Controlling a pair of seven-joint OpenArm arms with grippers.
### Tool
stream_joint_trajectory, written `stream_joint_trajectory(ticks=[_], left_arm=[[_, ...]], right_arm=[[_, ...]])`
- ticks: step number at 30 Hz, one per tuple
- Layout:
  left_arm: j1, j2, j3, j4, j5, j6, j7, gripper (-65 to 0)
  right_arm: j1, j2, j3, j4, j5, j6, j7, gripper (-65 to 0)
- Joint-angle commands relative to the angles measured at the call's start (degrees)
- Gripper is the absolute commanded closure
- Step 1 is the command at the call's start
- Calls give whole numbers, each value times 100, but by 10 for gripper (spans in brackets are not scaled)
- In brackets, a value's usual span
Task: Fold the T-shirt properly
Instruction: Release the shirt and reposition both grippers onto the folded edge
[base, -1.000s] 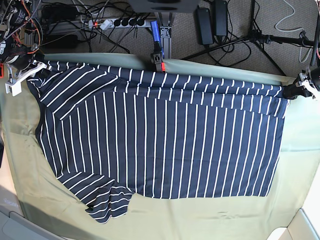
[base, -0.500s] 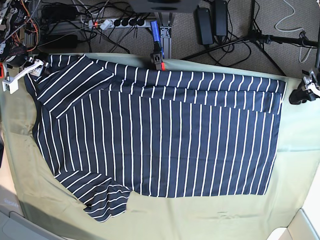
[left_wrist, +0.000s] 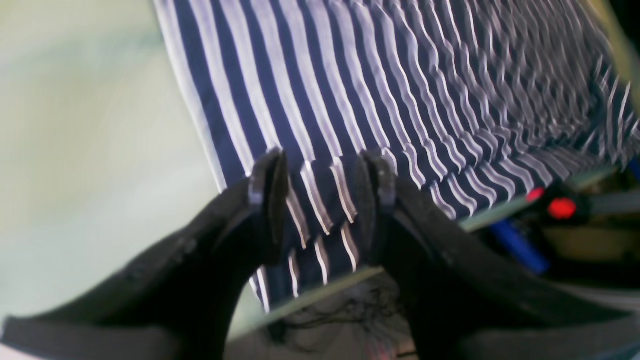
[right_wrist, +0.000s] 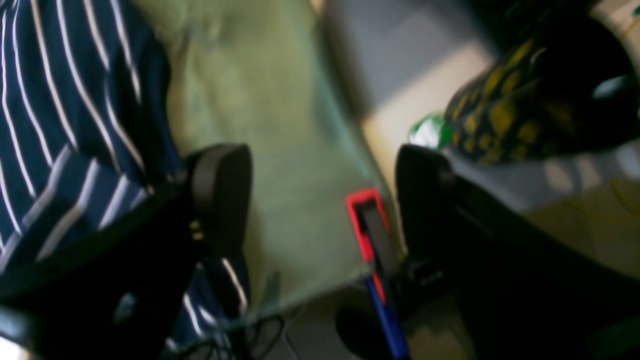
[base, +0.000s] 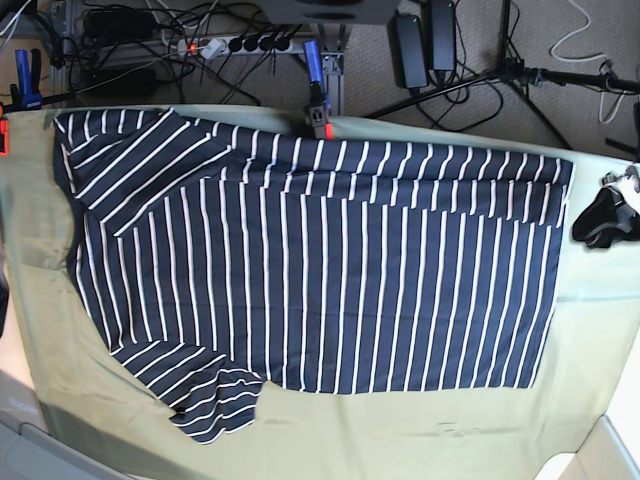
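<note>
Shirt (base: 320, 270): dark navy with thin white stripes, spread flat over most of the tabletop; its long top edge runs along the far edge, its straight side edge faces the base view's right edge.
Fold: a narrow band of the shirt lies doubled over along the far edge, from the folded sleeve at the far left to the far right corner.
Sleeves: one lies folded over the body at the far left corner, stripes slanted; the other sticks out toward the near left corner, rumpled.
Cloth (base: 30, 330): pale green, covers the tabletop under the shirt — bare strips show on the left, near and right sides.
Left hand (base: 603, 218): black, over the cloth at the right edge, just beside the shirt's far right corner; in its wrist view (left_wrist: 320, 200) the fingers stand apart with striped fabric seen between them, nothing pinched.
Right hand (right_wrist: 320, 195): not seen in the base view; its wrist view shows the fingers wide apart above bare green cloth, the shirt's edge to one side — empty.
Clamp (base: 317, 100): blue with red tips, at the middle of the far edge, touching the shirt's top edge.
</note>
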Motion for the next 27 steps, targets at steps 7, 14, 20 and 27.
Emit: stream_joint_trajectory(ticks=[7,14,20,27], left_arm=[[2,-284,-70,1257,334,-73,-341,-258],[4,-286,-70,1266,339,-73,-339,-258],[4,-284,-70,1263,315,-73,-341,-258],[2,-282,-70,1263,205,-73,-341,-258]], right_arm=[[1353,249,-896,-1049,-216,162,297,-441],[3206,243,-1961,-2966,-278,122,855,-441],[4376,225,-3355,-4461,-1029,-105,1513,-441],[4701,216,-4111,-5528,-1123,-236,1685,-440]])
